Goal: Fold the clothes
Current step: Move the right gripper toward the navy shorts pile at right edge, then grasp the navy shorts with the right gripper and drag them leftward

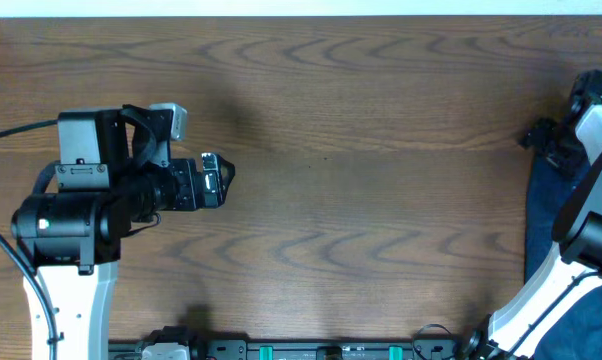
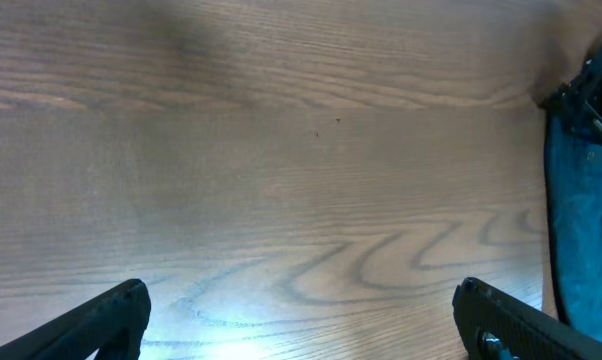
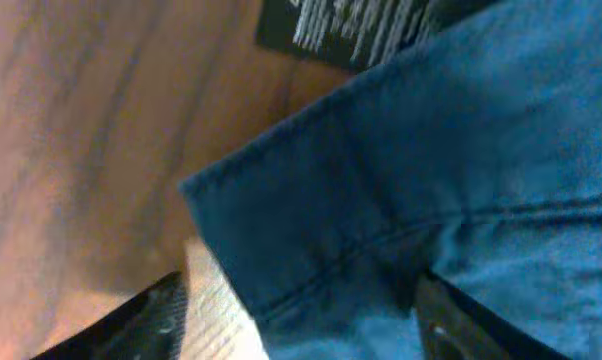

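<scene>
Beside the clothes [image 3: 431, 180], a black tag [image 3: 361, 25], white print unreadable

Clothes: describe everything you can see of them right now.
The clothes are dark navy, denim-like cloth with stitched seams and a folded hem, lying at the table's right edge, partly off-frame and under the right arm. One hemmed corner sits between the open right pincer's fingers; whether they touch it is unclear.

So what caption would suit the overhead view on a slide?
Folding setup: left gripper open over the wooden table; right gripper down at the dark blue clothes along its right edge.
</scene>
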You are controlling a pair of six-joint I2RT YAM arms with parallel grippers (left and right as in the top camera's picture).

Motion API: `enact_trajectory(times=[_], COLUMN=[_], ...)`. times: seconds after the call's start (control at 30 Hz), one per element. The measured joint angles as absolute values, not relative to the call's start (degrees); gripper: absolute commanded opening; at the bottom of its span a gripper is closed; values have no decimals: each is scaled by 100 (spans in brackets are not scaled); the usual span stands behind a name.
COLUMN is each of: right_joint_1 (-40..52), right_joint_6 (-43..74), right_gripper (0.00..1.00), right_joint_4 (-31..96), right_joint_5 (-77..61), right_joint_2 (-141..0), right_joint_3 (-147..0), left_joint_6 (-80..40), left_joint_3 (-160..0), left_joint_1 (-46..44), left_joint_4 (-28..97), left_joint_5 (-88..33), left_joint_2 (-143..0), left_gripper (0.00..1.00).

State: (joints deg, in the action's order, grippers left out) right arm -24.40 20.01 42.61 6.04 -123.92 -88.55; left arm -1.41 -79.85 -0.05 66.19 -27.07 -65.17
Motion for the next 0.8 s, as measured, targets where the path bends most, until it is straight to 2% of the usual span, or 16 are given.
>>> enact_trajectory(times=[0.17, 0.23, 0.33, 0.57, 0.8], right_joint_1=[-2440, -2440, -2438, -2438, -2316], right_joint_6=[1920, 1850, 1868, 1813, 1772], right_gripper=[40, 18, 3, 1, 1], right_joint_4=[4285, 4372, 4560, 4827, 4838], right_joint_5=[600, 676, 749, 637, -45], right_joint_2=[-12403, -12403, -12403, -12020, -10208], right_joint_3=[-8858, -8871, -8888, -8919, -8962], left_joint_6=[-141, -141, -141, -141, -36], left_joint_3=[-7985, -7985, -7985, -7985, -7985], left_joint_1=[-5, -5, -5, -5, -5], left_joint_4=[6619, 6619, 6619, 6600, 6595], left_joint_5=[-2707, -2705, -2707, -2705, -2681], left_joint_2=[-6571, -6593, -6632, -6643, -6643], left_gripper=[98, 98, 98, 98, 98])
